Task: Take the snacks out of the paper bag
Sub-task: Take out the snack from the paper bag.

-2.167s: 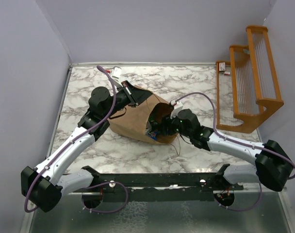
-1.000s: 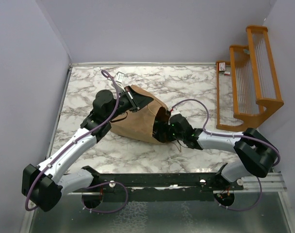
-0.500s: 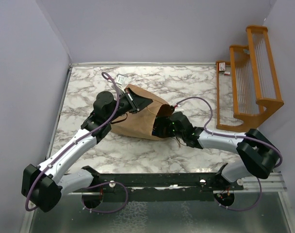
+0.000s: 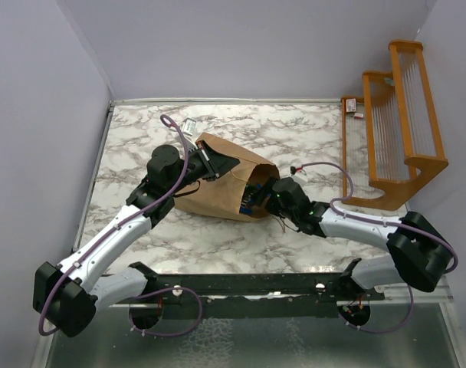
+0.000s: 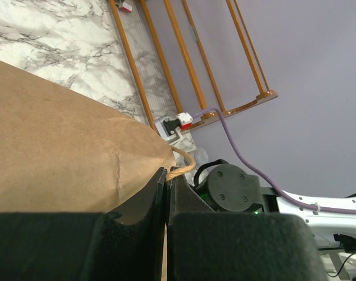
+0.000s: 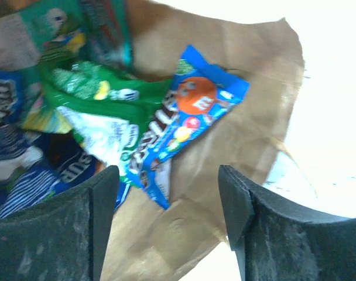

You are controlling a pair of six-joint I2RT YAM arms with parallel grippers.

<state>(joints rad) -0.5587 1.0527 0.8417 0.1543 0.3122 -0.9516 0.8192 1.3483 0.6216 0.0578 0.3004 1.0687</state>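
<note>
The brown paper bag [image 4: 214, 192] lies on its side on the marble table, mouth facing right. My left gripper [image 4: 220, 164] is shut on its upper twisted handle [image 5: 184, 165]; the left wrist view shows the jaws [image 5: 167, 175] pinched on the handle [image 5: 61, 146]. My right gripper [image 4: 262, 196] is open at the bag's mouth. In the right wrist view its fingers [image 6: 167, 190] frame the snacks inside the bag [image 6: 248, 140]: a blue packet [image 6: 192, 114], a green packet [image 6: 99, 93] and several dark blue and teal ones behind.
An orange wooden rack [image 4: 394, 123] stands at the right edge of the table and shows in the left wrist view [image 5: 184, 58]. The small white thing behind the bag is my left wrist camera. Grey walls close in the left, back and right.
My right gripper went deep into the bag's mouth, then drew back a little to the right with nothing held. My left gripper kept its hold on the handle.
</note>
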